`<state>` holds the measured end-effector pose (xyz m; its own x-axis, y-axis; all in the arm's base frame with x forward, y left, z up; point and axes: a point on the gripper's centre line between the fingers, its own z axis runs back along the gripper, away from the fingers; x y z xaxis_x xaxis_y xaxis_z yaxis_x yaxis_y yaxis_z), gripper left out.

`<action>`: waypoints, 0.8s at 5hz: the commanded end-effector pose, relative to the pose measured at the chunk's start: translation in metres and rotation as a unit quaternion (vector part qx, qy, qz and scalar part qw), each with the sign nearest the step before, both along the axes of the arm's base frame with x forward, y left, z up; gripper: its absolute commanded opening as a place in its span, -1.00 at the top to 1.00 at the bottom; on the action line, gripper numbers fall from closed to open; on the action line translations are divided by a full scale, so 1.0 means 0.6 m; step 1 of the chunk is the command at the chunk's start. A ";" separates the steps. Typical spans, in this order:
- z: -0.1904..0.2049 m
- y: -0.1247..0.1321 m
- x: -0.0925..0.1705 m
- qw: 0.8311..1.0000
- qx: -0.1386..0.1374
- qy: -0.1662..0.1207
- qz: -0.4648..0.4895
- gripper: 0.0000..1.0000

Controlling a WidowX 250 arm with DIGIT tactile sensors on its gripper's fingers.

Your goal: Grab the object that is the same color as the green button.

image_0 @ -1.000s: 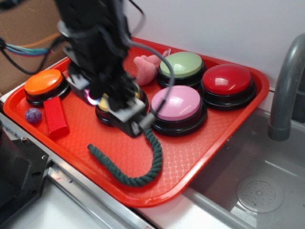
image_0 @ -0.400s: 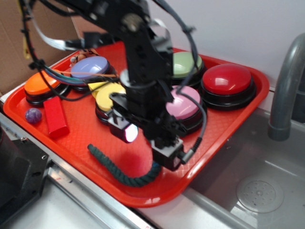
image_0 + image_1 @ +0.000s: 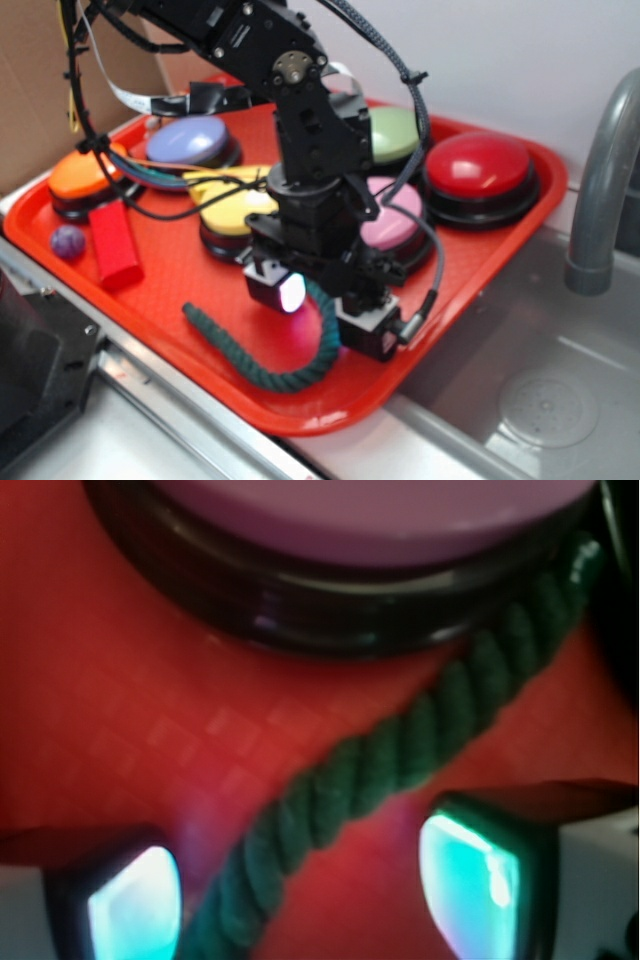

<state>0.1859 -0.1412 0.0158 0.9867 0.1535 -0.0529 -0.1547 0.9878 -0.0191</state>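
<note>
One dark green twisted rope [image 3: 400, 755] between the spread pincer [image 3: 300, 890] fingers.

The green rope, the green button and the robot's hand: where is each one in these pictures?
green rope [image 3: 400, 755]: wrist view, middle of the twisted strand between the fingers.
green button [image 3: 398, 130]: exterior view, visible part of its dome behind the arm.
hand [image 3: 300, 890]: wrist view, midway between its two lit fingertips, open around the rope.

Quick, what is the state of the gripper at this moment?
Gripper: open, one finger on each side of the green rope, not yet closed on it.
</note>
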 end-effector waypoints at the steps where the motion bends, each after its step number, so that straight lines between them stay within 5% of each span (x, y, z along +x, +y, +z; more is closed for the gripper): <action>1: 0.002 -0.002 0.007 1.000 -0.002 -0.016 0.024 1.00; 4: 0.002 0.000 0.007 1.000 -0.013 -0.013 0.006 1.00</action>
